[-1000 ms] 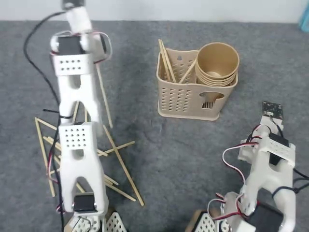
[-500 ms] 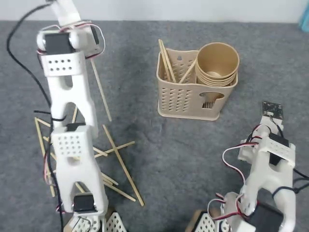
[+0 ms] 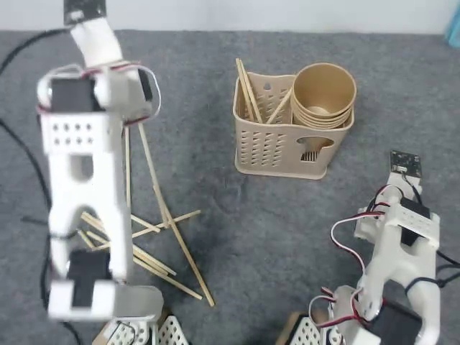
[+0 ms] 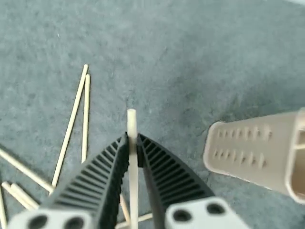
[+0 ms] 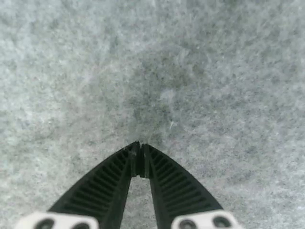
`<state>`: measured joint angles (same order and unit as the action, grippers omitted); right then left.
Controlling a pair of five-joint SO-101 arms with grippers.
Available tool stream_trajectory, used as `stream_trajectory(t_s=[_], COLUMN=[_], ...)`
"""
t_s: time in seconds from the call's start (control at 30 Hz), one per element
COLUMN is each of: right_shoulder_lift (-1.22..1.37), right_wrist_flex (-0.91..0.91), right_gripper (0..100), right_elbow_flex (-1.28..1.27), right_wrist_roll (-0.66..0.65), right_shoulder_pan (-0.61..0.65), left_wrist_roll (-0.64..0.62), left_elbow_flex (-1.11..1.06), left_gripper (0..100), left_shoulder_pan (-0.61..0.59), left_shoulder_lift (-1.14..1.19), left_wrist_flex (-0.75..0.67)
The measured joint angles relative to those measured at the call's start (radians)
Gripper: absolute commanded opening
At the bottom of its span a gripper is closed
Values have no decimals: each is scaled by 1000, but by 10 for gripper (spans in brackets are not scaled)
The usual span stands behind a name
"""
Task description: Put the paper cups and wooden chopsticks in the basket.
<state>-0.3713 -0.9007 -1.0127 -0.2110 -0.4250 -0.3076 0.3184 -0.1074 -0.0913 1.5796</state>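
Chopsticks (image 3: 184, 248) lie scattered on the grey tabletop (image 3: 273, 223) below the left arm (image 3: 79, 165). The left wrist view adds the grip: left pincer (image 4: 132, 140) clenched on one chopstick (image 4: 131, 119). From above, the basket (image 3: 277, 147) holds stowed chopsticks (image 3: 249, 92) and stacked cups (image 3: 323, 93). The right pincer (image 5: 138, 152) is clenched, empty.

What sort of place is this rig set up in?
Likely a lab or hobby test bench: grey felt-like mat underneath, white plastic arms with exposed wires, beige perforated plastic basket of tan paper cups as props.
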Motion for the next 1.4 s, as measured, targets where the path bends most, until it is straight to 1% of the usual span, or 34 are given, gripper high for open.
stream_trajectory(t_s=[0.1,0.23,0.37,0.53,0.77,0.93,1.03,1.1,1.27,1.4], right_shoulder_lift=[0,0,0,0,0,0,0,0,0,0], right_wrist_flex=[0,0,0,0,0,0,0,0,0,0], right_gripper=[8,8,8,8,8,8,8,8,8,8], right_elbow_flex=[0,0,0,0,0,0,0,0,0,0], right_wrist_roll=[0,0,0,0,0,0,0,0,0,0], right_shoulder_pan=[0,0,0,0,0,0,0,0,0,0], left_wrist_roll=[5,0,0,0,0,3,2,5,3,2], left_elbow_flex=[-163,-381,-586,-838,-1183,-1387,-1436,-1436,-1370,-1224], left_gripper=[11,12,12,12,12,12,12,12,12,12], left_shoulder_pan=[8,5,6,9,83,180,242,285,408,448], left_shoulder_lift=[-155,-344,-514,-724,-1034,-1229,-1298,-1327,-1277,-1137], left_wrist_flex=[-94,-261,-463,-752,-1109,-1401,-1574,-1639,-1662,-1662])
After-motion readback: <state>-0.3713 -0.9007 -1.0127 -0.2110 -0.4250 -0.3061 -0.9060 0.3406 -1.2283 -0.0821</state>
